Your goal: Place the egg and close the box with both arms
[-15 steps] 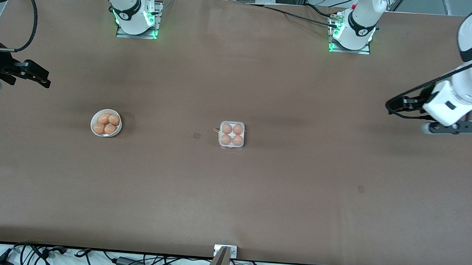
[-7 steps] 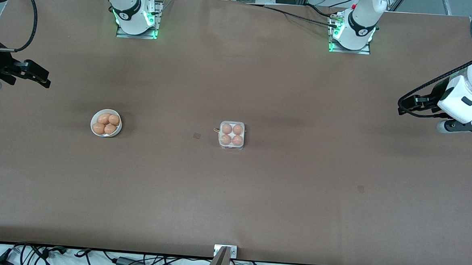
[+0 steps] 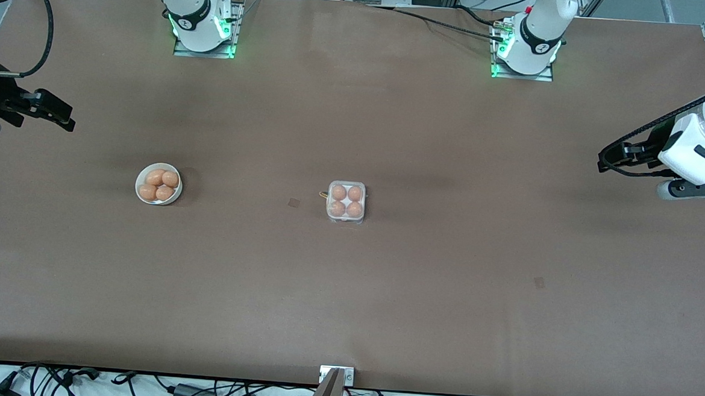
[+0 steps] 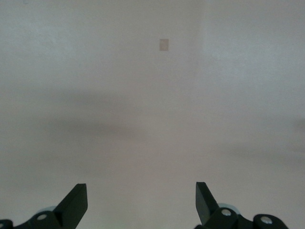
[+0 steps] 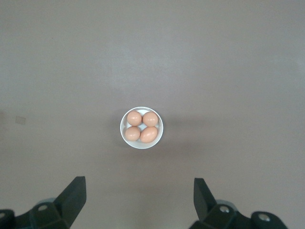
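Seemingly sitting at the closing end of the job — box point(image 3: 345, 202) lying mid-tabletop point(image 3: 383, 296), well apart from both tools, all four cells holding an egg point(image 3: 339, 192), lid looking down though not certain. Left tool point(image 4: 142, 202) hanging spread over bare tabletop at its own end; right tool point(image 5: 140, 200) spread too, high above the bowl point(image 5: 141, 127). Calling next only for checking the lid.

A wide brown desk point(image 3: 419, 298) fills the scene under soft, even light. Black cables point(image 3: 77, 383) and power strips trail along its edge nearest the front camera, beside a small metal bracket point(image 3: 336, 375). Two small darker patches point(image 3: 539, 282) mark its surface.
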You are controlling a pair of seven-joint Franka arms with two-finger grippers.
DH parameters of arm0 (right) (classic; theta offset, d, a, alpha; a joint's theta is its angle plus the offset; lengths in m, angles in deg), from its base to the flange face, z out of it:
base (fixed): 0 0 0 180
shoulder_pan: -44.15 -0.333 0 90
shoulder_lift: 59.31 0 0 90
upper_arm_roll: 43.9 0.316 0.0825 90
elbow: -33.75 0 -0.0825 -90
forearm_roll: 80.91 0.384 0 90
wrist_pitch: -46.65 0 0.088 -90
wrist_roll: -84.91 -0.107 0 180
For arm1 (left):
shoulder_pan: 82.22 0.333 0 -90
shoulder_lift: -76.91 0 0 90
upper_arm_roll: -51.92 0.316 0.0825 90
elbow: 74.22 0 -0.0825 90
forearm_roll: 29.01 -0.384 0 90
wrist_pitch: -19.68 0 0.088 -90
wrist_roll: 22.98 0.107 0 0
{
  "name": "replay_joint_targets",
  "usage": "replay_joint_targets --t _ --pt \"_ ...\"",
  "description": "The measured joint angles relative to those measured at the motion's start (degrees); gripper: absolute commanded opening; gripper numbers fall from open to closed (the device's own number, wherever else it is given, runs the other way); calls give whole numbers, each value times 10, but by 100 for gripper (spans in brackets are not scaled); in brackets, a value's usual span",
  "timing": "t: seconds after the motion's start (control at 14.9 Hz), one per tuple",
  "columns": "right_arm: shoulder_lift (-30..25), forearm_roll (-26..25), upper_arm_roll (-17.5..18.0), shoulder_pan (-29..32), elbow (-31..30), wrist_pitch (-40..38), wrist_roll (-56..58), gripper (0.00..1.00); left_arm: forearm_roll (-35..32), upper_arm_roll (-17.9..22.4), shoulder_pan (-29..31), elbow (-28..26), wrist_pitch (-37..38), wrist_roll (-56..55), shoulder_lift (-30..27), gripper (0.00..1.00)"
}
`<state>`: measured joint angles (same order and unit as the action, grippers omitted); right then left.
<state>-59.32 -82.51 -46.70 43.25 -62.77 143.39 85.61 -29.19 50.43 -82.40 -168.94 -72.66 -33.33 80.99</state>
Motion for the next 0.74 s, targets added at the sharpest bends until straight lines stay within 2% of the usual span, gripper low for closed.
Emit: replay_joint_targets --t 0.74 --pt "0 0 2 0 2 -8 0 100 17 0 2 0 0 0 0 100"
